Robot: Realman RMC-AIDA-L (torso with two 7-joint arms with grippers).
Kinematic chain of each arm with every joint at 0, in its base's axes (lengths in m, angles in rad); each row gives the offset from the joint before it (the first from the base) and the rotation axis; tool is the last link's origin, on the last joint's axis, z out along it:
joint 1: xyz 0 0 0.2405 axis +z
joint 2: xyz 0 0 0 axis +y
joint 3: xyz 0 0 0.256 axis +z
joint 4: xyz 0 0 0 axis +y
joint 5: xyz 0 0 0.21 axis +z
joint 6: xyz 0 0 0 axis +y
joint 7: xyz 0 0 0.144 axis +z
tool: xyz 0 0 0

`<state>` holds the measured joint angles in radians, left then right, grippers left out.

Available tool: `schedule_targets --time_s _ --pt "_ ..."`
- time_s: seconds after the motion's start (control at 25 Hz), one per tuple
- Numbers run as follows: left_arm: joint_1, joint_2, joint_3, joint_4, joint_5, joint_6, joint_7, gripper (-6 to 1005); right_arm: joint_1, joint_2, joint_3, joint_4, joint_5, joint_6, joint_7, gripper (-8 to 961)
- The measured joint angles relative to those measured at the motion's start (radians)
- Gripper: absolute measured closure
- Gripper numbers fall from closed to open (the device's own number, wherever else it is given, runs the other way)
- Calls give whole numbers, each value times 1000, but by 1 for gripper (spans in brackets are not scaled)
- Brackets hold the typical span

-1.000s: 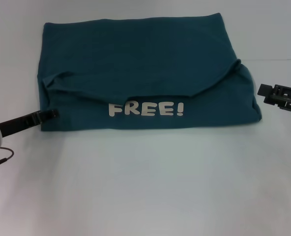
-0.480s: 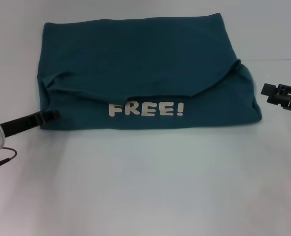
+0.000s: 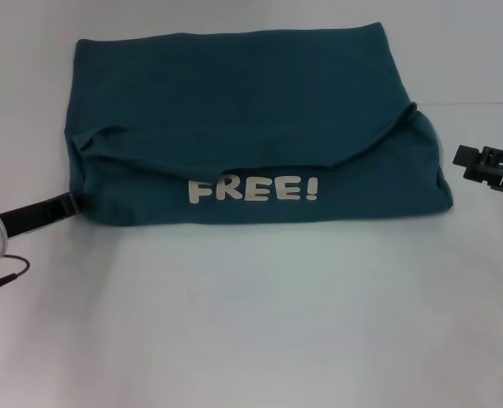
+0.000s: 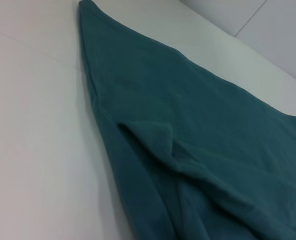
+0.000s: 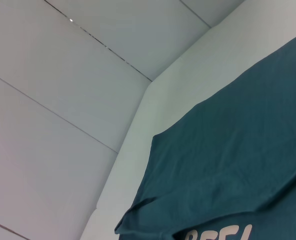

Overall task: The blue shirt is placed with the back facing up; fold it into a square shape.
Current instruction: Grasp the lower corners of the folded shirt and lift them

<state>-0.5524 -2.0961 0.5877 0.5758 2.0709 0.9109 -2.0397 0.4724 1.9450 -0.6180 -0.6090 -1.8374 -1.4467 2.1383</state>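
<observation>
We see the blue shirt (image 3: pixel 234 127) lying on the white bench (image 3: pixel 251 323), toward the far edge and roughly centred between the left and right edges. It is folded into a wide, roughly rectangular block. A plain upper layer covers most of it, and its near hem runs in an uneven line above the white "FREE!" lettering (image 3: pixel 253 188), which faces up along the near edge of the block. The left side shows a bunched crease, visible in the left wrist view as a raised fold (image 4: pixel 163 145).

The left hand (image 3: pixel 64 205) sits low at the near-left corner of the shirt; it is closing and nearly shut. The right hand (image 3: pixel 477 161) hangs just beside the shirt's right edge, apart from the fabric; we cannot tell whether it is clenched or released.
</observation>
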Motion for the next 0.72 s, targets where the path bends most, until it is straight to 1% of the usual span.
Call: schedule_targets --time_s 0.04,0.12,0.2,0.24,0.36,0.48,0.6,0.72 --pt "0 0 -1 4 -1 10 0 874 0 0 0 0 -1 -1 0 327" --pt "1 3 -6 16 -4 38 -5 998 0 -4 -6 0 -10 -2 1 327" --pt "2 6 -8 34 -6 68 -26 998 4 -13 -11 -2 -40 -2 5 327" --pt "2 9 -8 43 -6 81 -40 998 9 -21 -12 -5 -66 -2 12 327" --pt "-5 26 -6 69 0 125 -101 998 41 -51 -12 -10 -177 14 49 327" --pt "-22 45 -6 82 2 166 -149 998 83 -83 -12 -12 -282 68 109 327" --pt "-36 53 1 98 2 178 -176 998 130 -101 -13 -13 -376 129 162 327" --pt "-54 57 4 99 17 166 -180 997 180 -105 -14 -14 -464 169 223 327"
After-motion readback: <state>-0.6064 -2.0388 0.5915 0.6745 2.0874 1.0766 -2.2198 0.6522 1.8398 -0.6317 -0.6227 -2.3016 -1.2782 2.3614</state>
